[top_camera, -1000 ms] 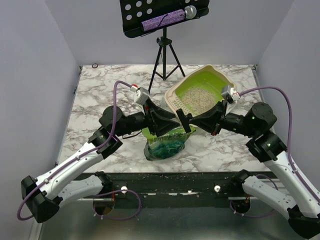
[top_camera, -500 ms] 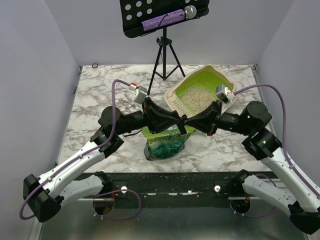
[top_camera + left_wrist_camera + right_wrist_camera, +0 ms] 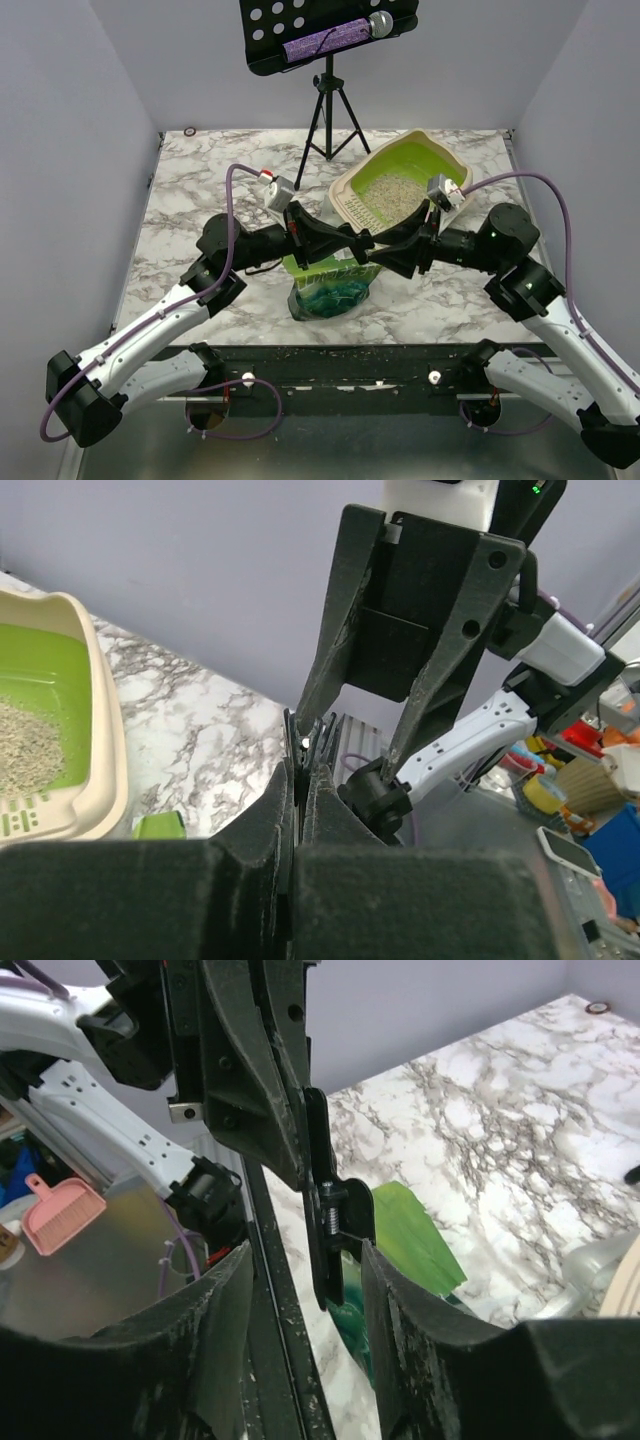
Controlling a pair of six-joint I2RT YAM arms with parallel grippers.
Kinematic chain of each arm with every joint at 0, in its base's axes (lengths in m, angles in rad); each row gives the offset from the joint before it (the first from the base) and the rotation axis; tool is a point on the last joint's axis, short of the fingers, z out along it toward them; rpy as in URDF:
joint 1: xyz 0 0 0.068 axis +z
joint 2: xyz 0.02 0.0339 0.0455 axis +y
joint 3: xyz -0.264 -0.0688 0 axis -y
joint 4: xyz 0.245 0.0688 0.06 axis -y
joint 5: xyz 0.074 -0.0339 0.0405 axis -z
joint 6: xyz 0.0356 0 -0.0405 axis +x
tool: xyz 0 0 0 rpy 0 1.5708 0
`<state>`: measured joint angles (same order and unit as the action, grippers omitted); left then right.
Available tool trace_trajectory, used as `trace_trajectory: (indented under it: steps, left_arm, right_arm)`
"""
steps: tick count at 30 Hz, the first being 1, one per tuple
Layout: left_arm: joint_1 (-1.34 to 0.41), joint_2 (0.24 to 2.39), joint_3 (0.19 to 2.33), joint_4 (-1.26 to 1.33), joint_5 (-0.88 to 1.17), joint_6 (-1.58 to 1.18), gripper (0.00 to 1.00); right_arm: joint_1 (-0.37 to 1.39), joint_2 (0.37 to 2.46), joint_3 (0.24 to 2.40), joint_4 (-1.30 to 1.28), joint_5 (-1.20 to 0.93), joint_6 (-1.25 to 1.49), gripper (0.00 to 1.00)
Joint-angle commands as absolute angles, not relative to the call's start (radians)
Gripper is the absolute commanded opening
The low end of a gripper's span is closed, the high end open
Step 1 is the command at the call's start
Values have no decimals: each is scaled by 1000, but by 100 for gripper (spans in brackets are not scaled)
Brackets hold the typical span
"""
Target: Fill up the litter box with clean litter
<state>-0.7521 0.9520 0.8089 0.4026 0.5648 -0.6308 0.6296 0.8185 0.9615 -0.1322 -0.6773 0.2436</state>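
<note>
The beige litter box [image 3: 352,185] with its lime-green inside stands at the back right of the marble table, with pale grey-beige litter [image 3: 392,193] on its floor. It also shows in the left wrist view [image 3: 100,730]. A glossy green bag [image 3: 330,292] lies in front of it. My left gripper [image 3: 360,240] is shut on a thin black clip [image 3: 306,742] above the bag. My right gripper [image 3: 380,254] faces it, open, with its jaws on either side of the clip [image 3: 338,1222].
A black tripod stand [image 3: 327,110] stands behind the litter box, and a small ring [image 3: 190,131] lies at the far left corner. Grey walls close in both sides. Litter crumbs lie along the near black rail [image 3: 340,352]. A pink dustpan [image 3: 62,1212] lies below the table.
My right gripper has moved left toward the left gripper and has opened its jaws around the clip. The left gripper has stayed almost in place, and has shut on the clip.
</note>
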Motion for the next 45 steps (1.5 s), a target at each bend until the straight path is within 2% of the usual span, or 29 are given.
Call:
trace_trajectory:
  steps: [1,5,8,22,31,32,33,34,35,36,37,40,41,43,45]
  left_arm:
    - [-746,922,813,350,600,-560,0]
    - [-746,910,807,336,640,-545,0]
    - [-746,907,799,347,676,-545,0]
    - [-746,916,779,419,798,-574,0]
    - [-747,905,770,419,801,-569,0]
    - [-746,904,770,419,801,-569,0]
    - [-747,904,770,419,801,-569,0]
    - [-747,905,772,419,799,-569,0]
    - [-746,904,773,419,801,-571,0]
    - [-747,904,773,419,798,-572,0]
    - [-746,900,773,417,793,-574,1]
    - [-747,885,785,376,767,-548,35]
    - [-747,879,791,341,758,-520,43]
    - [-746,873,825,217,723,-438,53]
    - [-747,868,848,111,693,-359,55]
  right_arm:
    - [638,770,968,-241,-608,175,59]
    - [638,733,983,-294,-532,130,65]
    - [638,738,994,-299,-569,120,66]
    - [638,834,1002,-224,-788,146,65]
    - [638,877,982,-143,-864,206,60]
    - [638,882,983,-143,-867,207,59]
    - [638,887,983,-141,-873,207,51]
    - [638,890,983,-140,-879,209,37]
    - [640,894,980,-137,-882,210,15]
    - [641,894,980,-140,-873,212,1]
    - [641,893,980,-150,-867,206,1]
    - [643,870,982,-176,-793,186,1]
    - [643,858,988,-196,-754,167,1]
    - [643,833,1014,-239,-668,144,0]
    - [641,827,1051,-302,-595,114,0]
